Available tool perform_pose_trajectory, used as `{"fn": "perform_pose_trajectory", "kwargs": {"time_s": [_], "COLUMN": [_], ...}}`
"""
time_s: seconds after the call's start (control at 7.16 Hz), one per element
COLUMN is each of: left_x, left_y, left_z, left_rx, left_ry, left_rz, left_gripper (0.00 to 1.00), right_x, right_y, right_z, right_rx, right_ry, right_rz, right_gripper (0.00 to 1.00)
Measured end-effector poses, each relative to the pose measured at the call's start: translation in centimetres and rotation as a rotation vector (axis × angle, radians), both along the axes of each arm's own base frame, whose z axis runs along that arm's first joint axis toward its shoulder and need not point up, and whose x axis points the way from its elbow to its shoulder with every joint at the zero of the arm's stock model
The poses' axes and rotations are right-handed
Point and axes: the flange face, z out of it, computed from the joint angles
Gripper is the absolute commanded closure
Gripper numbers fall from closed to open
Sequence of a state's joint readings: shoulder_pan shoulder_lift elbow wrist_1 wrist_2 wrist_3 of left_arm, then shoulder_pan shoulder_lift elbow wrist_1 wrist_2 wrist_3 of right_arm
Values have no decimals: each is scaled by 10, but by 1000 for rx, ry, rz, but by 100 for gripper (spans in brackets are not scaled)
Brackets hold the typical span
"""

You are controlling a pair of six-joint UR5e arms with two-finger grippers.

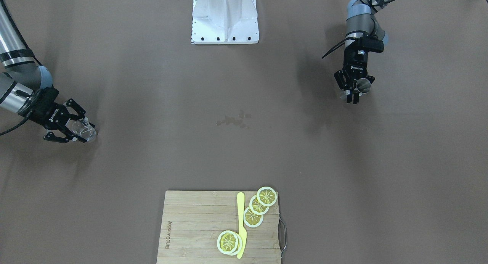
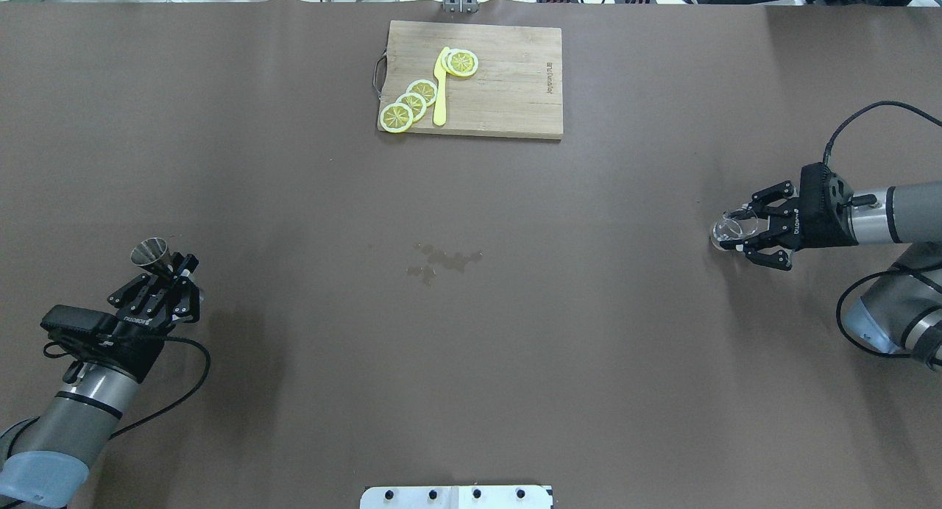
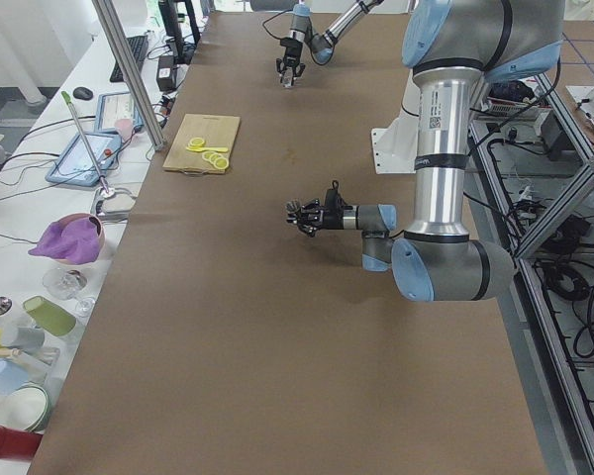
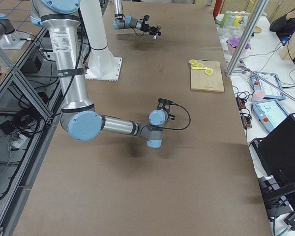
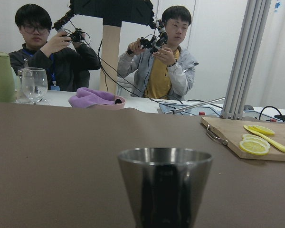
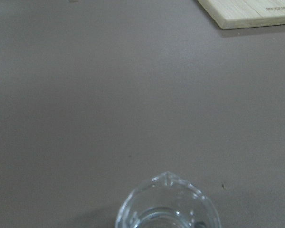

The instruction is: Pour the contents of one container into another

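Cup (image 2: 151, 253) of steel pinched by closed left hand (image 2: 175, 268), glass (image 2: 725, 229) gripped at fingertips of part-open right hand (image 2: 737, 231), brown desk (image 2: 471, 347) beneath both.

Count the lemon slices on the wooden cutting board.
4 round yellow lemon slices: three overlap in a row beside the yellow plastic knife; one lies at its other end, possibly hiding another.

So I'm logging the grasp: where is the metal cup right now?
In the overhead view the metal cup is held by the left gripper at the table's left side, well left of the wet patch.
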State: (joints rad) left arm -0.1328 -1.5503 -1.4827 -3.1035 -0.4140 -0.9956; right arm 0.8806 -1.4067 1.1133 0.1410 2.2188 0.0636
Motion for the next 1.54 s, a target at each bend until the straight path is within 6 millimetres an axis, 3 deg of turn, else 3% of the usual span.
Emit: {"fn": "perform_pose_trajectory", "kwargs": {"time_s": [0.14, 0.28, 0.42, 0.56, 0.98, 1.54], "left_x": [1, 2, 3, 4, 7, 7], "left_y": [0, 0, 1, 1, 0, 0], "left_z": [1, 2, 5, 9, 23, 25], "left_rx": [0, 1, 1, 2, 4, 6], "left_ry": [-19, -34, -47, -58, -139, -152], "left_rz": [-16, -30, -41, -55, -105, -118], "left_gripper": [100, 100, 100, 100, 100, 100], "right_x": [-1, -1, -1, -3, -5, 3], "right_y": [1, 1, 1, -1, -3, -8], "right_z": [1, 0, -1, -4, -12, -18], "right_rx": [1, 4, 6, 10, 15, 22], "right_ry": [0, -3, -7, -13, -32, -43], "right_rz": [-1, -1, -1, -2, -1, 8], "right_gripper": [100, 75, 41, 0, 0, 0]}}
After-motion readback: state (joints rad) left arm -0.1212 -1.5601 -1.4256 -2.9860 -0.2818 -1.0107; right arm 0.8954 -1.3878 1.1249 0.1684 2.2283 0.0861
